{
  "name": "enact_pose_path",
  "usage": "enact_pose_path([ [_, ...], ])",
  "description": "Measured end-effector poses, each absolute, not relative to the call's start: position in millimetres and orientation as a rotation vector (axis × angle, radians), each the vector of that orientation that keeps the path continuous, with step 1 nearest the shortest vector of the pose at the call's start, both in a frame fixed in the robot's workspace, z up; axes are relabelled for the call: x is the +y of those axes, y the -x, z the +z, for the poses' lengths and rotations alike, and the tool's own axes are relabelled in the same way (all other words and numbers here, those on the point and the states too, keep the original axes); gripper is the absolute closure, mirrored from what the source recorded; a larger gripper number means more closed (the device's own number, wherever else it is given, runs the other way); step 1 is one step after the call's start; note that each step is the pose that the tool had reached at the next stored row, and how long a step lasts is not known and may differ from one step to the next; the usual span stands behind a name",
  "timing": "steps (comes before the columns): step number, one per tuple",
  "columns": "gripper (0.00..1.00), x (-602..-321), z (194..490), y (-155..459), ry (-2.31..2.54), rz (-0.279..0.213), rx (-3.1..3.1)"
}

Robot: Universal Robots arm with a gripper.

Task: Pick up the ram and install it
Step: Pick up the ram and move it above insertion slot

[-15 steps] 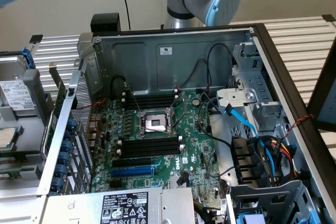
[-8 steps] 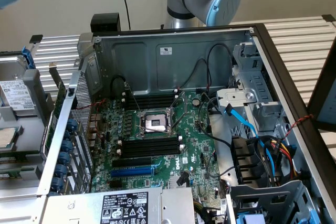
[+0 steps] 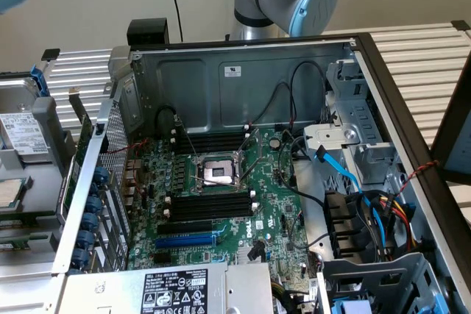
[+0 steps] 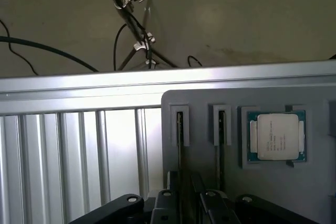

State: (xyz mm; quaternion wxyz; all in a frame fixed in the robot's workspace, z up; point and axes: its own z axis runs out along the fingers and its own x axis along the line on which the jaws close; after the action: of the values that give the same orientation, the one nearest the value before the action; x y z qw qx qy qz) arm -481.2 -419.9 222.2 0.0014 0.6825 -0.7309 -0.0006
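**Ram** point(image 4: 179, 129): as far as the edge-on wrist view lets you judge, it is the thin dark strip standing in a slot of the grey holder point(image 4: 199, 103).
**Location:** the holder lies on the ribbed counter point(image 4: 79, 150), with a CPU point(image 4: 276, 137) in a recess beside the slots.
**Relation to jaws:** the ram is directly ahead of them and close in. Its long axis runs straight away from them.
**Jaws:** they look released, not clenched.
**Memory slots** point(image 3: 210, 207) on the motherboard point(image 3: 268, 204): no ram seated.
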Motion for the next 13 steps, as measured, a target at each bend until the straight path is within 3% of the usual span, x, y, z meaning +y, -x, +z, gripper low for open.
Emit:
enact_pose_path([
  [13, 0.77, -420.3, 220.8, 477.2, -2.143, 0.0, -2.295],
])
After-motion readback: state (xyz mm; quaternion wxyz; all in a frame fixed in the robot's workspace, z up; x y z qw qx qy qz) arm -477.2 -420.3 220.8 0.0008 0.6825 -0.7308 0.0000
